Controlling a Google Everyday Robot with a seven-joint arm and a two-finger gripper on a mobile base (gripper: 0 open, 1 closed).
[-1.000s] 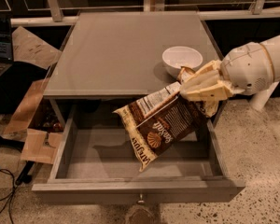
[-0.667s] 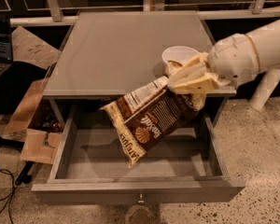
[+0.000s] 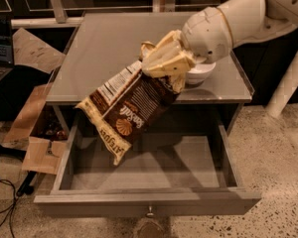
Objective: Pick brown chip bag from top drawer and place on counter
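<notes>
Done: the chip bag (image 3: 124,115) is out of the drawer (image 3: 144,200) and hangs in the air, so the picking part looks finished.
Left: lowering the bag onto the tabletop (image 3: 104,43) and letting go. By my judgement the task is about two thirds along.
Claw: the claw (image 3: 164,63) is over the front edge of the tabletop, right of the middle. It is clamped on the upper end of the bag, and a crumpled cream corner sticks up beside its fingers.
Bag position: it slants from the claw down and to the left. Its upper end is over the tabletop's front edge and its lower end dangles above the left part of the open drawer. The lower end is clear of the drawer floor. I cannot tell whether the bag brushes the tabletop's edge.
Bag look: dark brown and crinkly, with cream-yellow edges. A white nutrition label runs along its upper side, and there is cream lettering and a round pale emblem on the face.
Bag handling: it looks light and floppy, so it will probably sag and lie flat once released.
Drawer: pulled well out, plain grey inside, with a small metal knob (image 3: 150,213) on the front panel.
Tabletop: smooth grey and slightly glossy. A white bowl (image 3: 201,74) sits near the right front, just beside the claw and partly hidden by it.
Caution: the bowl is close, so the wide grey area to the left and rear seems the safer place to set the bag down.
</notes>
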